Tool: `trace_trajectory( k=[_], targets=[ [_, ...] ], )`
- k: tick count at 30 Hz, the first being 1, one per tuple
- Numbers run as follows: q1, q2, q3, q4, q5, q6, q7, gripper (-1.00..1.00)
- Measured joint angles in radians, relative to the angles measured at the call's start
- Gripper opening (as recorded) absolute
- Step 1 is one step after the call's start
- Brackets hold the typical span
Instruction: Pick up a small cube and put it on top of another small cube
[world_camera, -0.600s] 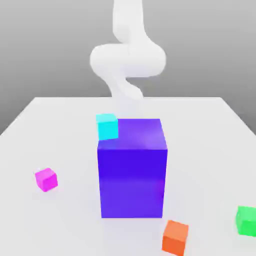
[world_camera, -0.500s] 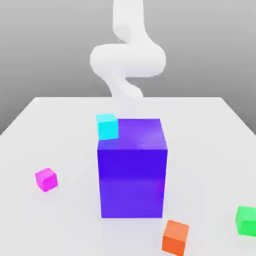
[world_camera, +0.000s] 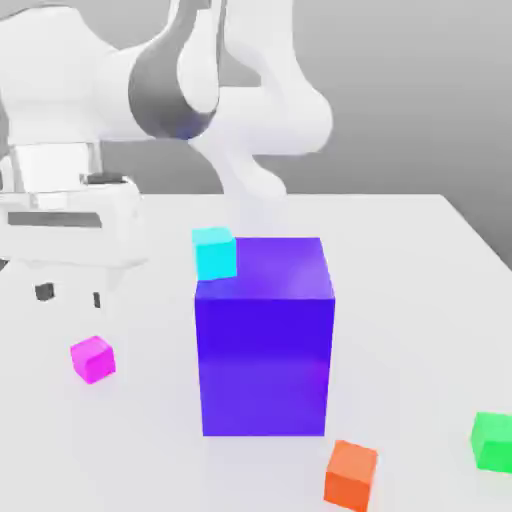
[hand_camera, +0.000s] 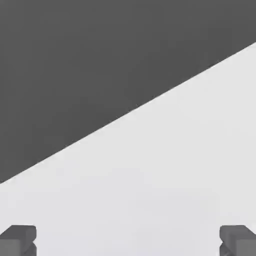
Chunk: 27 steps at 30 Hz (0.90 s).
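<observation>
We read no writing or labels on anything here. The white surface (world_camera: 420, 260) carries everything. The white arm (world_camera: 120, 90) reaches in from the back toward the exterior view's left, its hand pointing down over the surface, well above the small magenta-pink cube (world_camera: 93, 359). Its fingers (world_camera: 44, 292) show as two dark tips spread wide apart with nothing between them; in the hand view the fingers (hand_camera: 19, 239) stand at opposite edges over bare surface. The big blue-violet block (world_camera: 265, 340) stands upright in the middle. A small cyan cube (world_camera: 214, 252) sits on top of it, at the edge on the exterior view's left. The small orange cube (world_camera: 351, 475) lies near the block's front, and the small green cube (world_camera: 493, 441) sits at the exterior view's far right, well apart from the magenta-pink one.
</observation>
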<state>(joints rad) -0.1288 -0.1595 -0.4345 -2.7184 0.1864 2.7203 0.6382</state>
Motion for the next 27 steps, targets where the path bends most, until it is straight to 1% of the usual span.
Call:
trace_trajectory(
  k=[3, 5, 6, 8, 9, 10, 12, 17, 23, 27],
  targets=[
    [-0.049, 0.079, -0.037, -0.062, -0.025, 0.065, 0.014, 0.00],
    [-0.108, 0.125, -0.064, -0.104, -0.075, 0.108, 0.047, 0.00],
    [-0.140, 0.146, -0.080, -0.125, -0.115, 0.130, 0.074, 0.00],
    [-0.216, 0.175, -0.078, -0.137, -0.141, 0.158, 0.088, 0.00],
    [-0.214, 0.187, -0.061, -0.135, -0.138, 0.167, 0.084, 0.00],
    [-0.191, 0.199, -0.047, -0.132, -0.128, 0.176, 0.075, 0.00],
    [-0.192, 0.223, -0.032, -0.124, -0.094, 0.194, 0.048, 0.00],
    [-0.239, 0.292, 0.041, -0.103, 0.021, 0.242, -0.040, 0.00],
    [-0.363, 0.381, 0.202, -0.085, 0.164, 0.309, -0.145, 0.00],
    [-0.472, 0.445, 0.331, -0.079, 0.230, 0.360, -0.190, 0.00]
  ],
)
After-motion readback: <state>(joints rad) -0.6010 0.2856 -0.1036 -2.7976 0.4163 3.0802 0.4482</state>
